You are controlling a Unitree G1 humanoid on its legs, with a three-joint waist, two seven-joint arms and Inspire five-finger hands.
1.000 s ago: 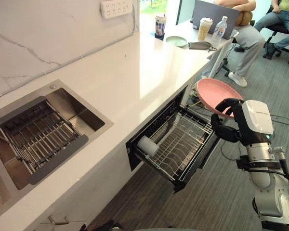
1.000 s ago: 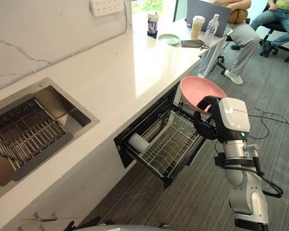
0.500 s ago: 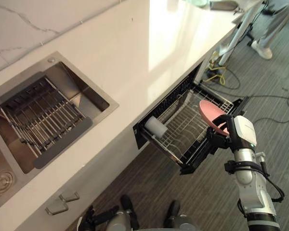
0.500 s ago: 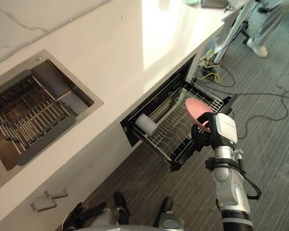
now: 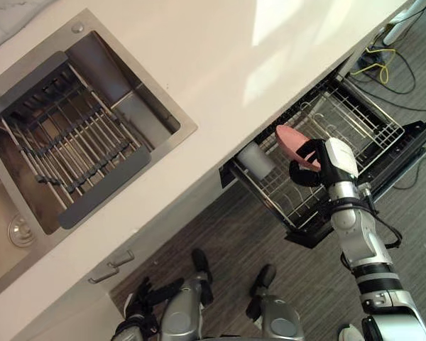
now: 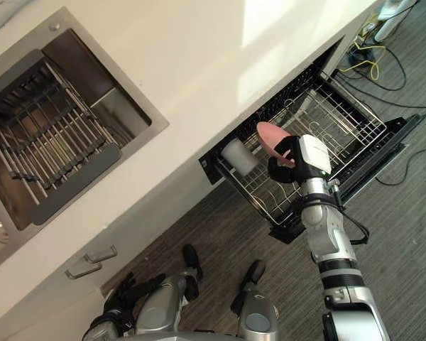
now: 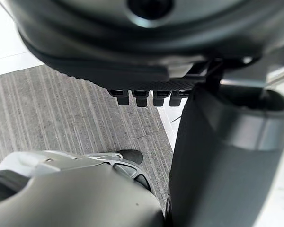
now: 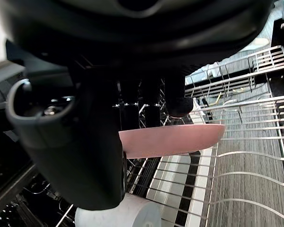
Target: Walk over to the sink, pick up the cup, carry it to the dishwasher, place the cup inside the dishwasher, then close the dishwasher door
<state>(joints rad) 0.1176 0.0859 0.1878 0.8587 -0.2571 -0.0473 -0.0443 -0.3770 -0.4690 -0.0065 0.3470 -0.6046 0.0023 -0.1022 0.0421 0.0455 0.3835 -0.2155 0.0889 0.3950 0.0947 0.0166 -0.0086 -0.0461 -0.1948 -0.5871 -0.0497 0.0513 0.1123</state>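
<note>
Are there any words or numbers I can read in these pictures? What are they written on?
None: no word, number or sign can be read here. The pink bowl held in the right hand, the white cup lying in the dishwasher rack, the counter and the sink all look plain.

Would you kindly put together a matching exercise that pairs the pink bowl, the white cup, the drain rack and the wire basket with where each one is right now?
1. pink bowl
2. white cup
3. drain rack
4. wire basket

A. pulled out from under the counter
B. pinched in the right hand
C. set across the sink
D. lying on its side in the dishwasher

Pairs: 1-B, 2-D, 3-C, 4-A.
</note>
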